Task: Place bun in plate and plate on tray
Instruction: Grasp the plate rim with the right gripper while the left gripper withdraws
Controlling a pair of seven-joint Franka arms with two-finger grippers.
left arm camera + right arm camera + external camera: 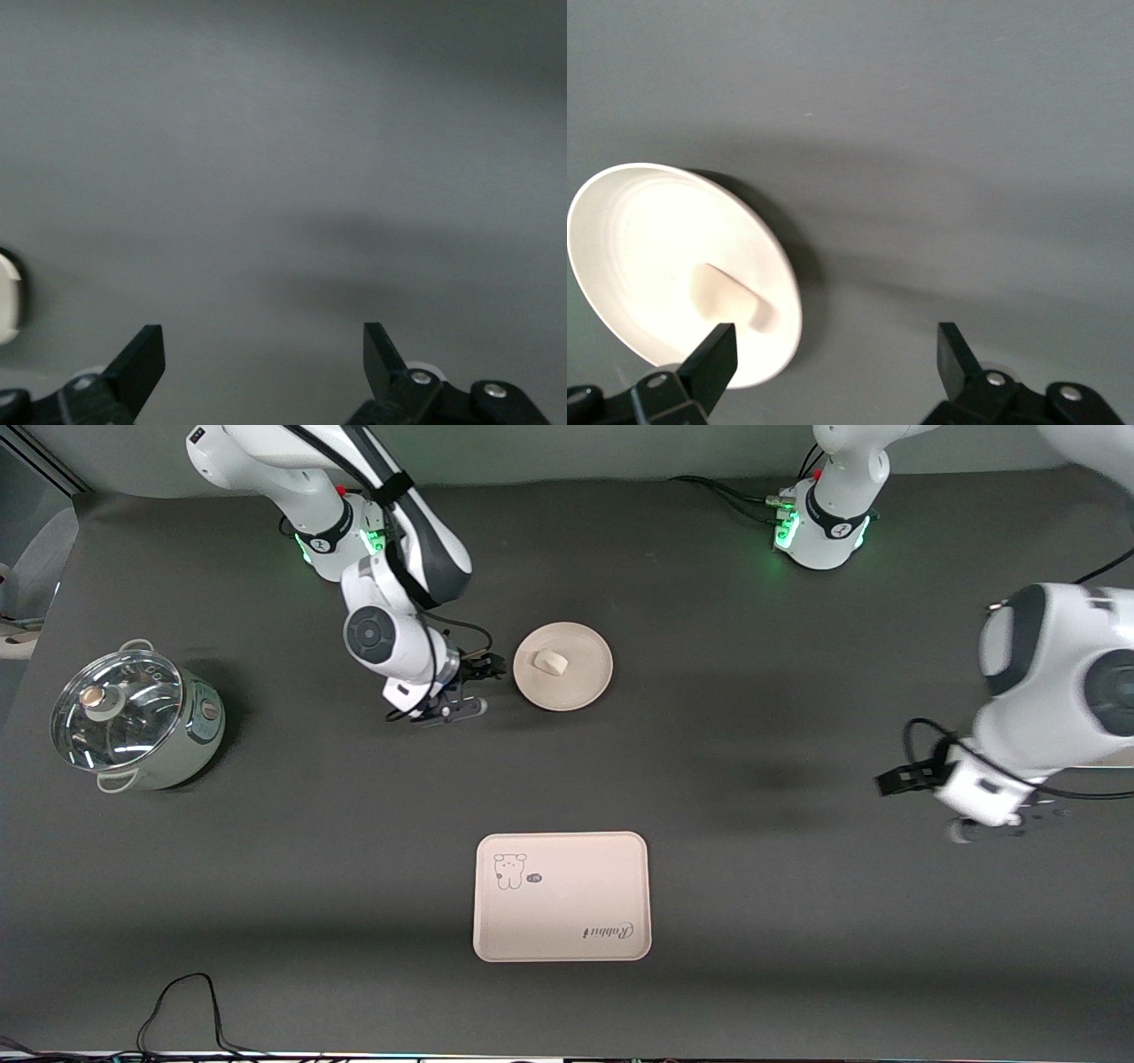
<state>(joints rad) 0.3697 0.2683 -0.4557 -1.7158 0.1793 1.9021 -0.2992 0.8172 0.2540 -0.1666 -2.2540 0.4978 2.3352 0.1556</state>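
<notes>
Already the bun [550, 662] lies in the plate [576, 691], a little off its middle toward the right arm's end of the table. The plate sits flat on the dark table [762, 921], farther from the front camera than the tray [585, 895], and well apart from it. The tray rests on the table with nothing on it, its cartoon animal [509, 870] in one corner and the cursive "Rabbit" lettering [609, 931] in the corner diagonal to it.

The right gripper [478, 684] hangs low over the table just beside the plate, on the side toward the right arm's end. Its fingers are spread apart and hold nothing; in the right wrist view the two black fingertips [713, 363] frame bare table, with the plate [638, 230] and the bun [735, 297] by one of them, and I cannot tell whether that fingertip touches the rim.

The left gripper [997, 831] is moving over bare table at the left arm's end, well apart from the plate and tray. Its fingers [142, 359] stand wide apart in the left wrist view, empty.

A pot with a glass lid [120, 708] stands toward the right arm's end of the table.
</notes>
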